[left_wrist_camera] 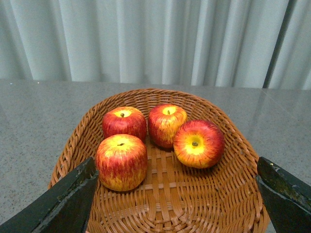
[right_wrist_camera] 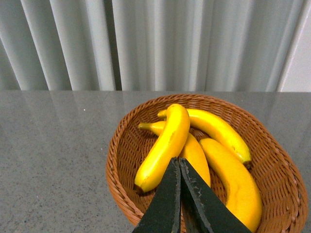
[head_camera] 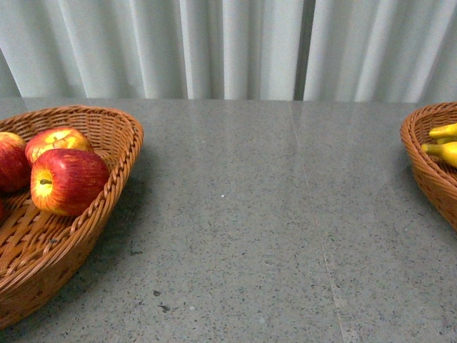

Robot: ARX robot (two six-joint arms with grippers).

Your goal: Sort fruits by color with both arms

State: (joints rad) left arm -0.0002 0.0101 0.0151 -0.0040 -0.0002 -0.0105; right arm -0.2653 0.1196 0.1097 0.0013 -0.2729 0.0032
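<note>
Several red-and-yellow apples (left_wrist_camera: 121,160) lie in a wicker basket (left_wrist_camera: 233,141). My left gripper (left_wrist_camera: 176,171) hovers open over the basket's near end, its black fingers (left_wrist_camera: 68,199) wide apart with nothing between them. In the front view, four of these apples (head_camera: 69,181) show in the left basket (head_camera: 123,161). Several yellow bananas (right_wrist_camera: 165,145) lie in another wicker basket (right_wrist_camera: 121,160). My right gripper (right_wrist_camera: 178,164) is shut and empty above its near rim. The front view shows banana ends (head_camera: 444,150) in that basket (head_camera: 421,168) at the right edge. Neither arm shows there.
A grey speckled tabletop (head_camera: 250,214) stretches between the two baskets. Pale pleated curtains (head_camera: 235,43) hang behind the table's far edge.
</note>
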